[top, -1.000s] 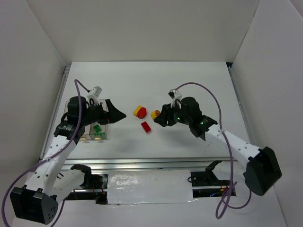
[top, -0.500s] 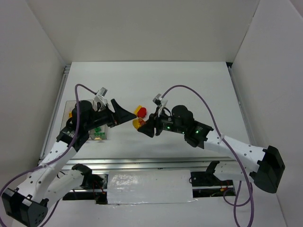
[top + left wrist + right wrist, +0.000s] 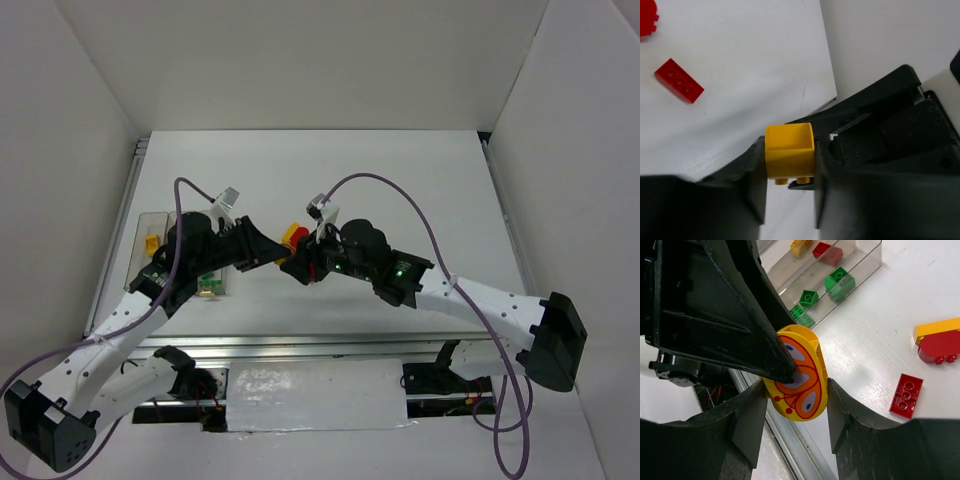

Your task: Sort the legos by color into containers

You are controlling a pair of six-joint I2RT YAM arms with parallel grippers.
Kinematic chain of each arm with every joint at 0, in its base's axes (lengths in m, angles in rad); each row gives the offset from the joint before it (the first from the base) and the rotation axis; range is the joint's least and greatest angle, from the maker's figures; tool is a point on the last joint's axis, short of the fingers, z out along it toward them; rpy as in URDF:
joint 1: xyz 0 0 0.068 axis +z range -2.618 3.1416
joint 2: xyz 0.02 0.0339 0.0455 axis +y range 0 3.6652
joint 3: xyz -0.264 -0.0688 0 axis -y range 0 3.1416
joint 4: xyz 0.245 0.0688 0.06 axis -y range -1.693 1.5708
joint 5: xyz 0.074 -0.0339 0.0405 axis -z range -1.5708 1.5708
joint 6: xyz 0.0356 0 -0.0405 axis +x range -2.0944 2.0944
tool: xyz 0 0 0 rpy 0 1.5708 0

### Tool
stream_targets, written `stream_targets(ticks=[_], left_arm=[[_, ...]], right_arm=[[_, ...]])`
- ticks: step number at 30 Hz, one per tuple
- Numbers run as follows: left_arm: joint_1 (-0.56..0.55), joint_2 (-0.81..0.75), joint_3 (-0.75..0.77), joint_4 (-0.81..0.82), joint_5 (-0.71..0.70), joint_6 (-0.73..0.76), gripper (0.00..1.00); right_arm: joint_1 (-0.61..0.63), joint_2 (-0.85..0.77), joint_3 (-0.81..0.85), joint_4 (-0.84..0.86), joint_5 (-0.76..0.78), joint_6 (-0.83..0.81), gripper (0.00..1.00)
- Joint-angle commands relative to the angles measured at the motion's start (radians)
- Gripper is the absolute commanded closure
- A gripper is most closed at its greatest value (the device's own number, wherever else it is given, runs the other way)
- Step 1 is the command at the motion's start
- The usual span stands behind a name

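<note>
White tabletop (image 3: 400, 180), near its middle: the right claw (image 3: 796, 390) and left claw (image 3: 789, 156) both clamp one yellow lego (image 3: 800, 372), apparently a handover. Next, the right should release it and the left carry it to the containers (image 3: 850, 262) at the left edge.

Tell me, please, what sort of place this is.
Likely a robotics lab test cell: a white table boxed in by blank white walls, with clear containers and toy legos for sorting.
</note>
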Motion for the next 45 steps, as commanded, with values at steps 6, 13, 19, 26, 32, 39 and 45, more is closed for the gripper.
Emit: stream_targets(ticks=[6,13,19,26,32,39,45], left_arm=[[-0.005,0.039,0.067,-0.029,-0.049,0.096,1.0],[0.07,0.129,0.298,-0.38,-0.651,0.409,1.0],[0.337,0.117,0.232,-0.249,-0.965,0.571,1.0],[0.696,0.291,0.254,-0.072,-0.921,0.67,1.0],[0.759,0.442,0.233,0.016,-0.86,0.708,0.96],[0.762,0.499,0.135,0.107,-0.833,0.72,0.69],[0.765,0.573,0.135,0.101,-0.789,0.716,0.52]], right_arm=[[0.011,0.038,0.066,0.034,0.051,-0.005,0.79],[-0.04,-0.048,-0.056,0.072,0.101,0.044,0.0],[-0.11,-0.131,-0.151,0.068,0.108,0.058,0.0],[-0.23,-0.144,-0.223,0.115,-0.008,0.08,0.0],[-0.244,-0.158,-0.242,0.134,-0.11,0.091,0.0],[-0.245,-0.197,-0.251,0.143,-0.139,0.097,0.0],[-0.247,-0.221,-0.26,0.14,-0.128,0.098,0.0]])
